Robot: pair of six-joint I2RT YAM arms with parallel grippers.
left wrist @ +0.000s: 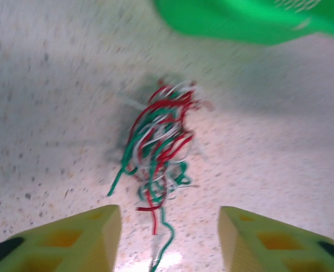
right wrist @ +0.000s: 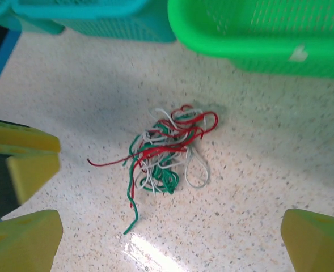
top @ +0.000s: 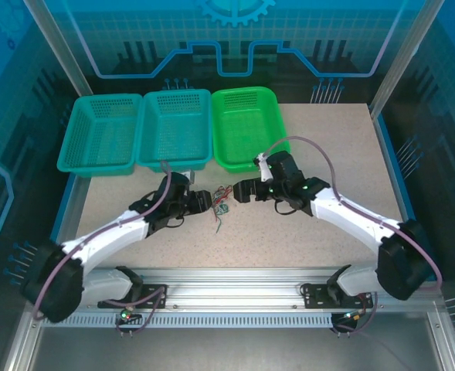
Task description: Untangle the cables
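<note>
The cables [top: 222, 202] are a small knot of thin red, green and white wires lying on the speckled table between the two arms. In the left wrist view the cables [left wrist: 158, 144] look blurred, just ahead of my left gripper [left wrist: 169, 238], whose yellow fingers [left wrist: 84, 241] stand apart with a green strand trailing between them. In the right wrist view the cables [right wrist: 167, 150] lie ahead of my right gripper [right wrist: 172, 241], open wide and holding nothing. From above, my left gripper [top: 209, 202] sits left of the tangle and my right gripper [top: 239, 193] right of it.
Three mesh baskets stand along the back: two teal baskets [top: 103, 133] [top: 174, 126] and a bright green basket [top: 246, 124], whose rim [right wrist: 257, 39] is close behind the tangle. The left gripper's yellow fingers [right wrist: 25, 153] show at the left of the right wrist view.
</note>
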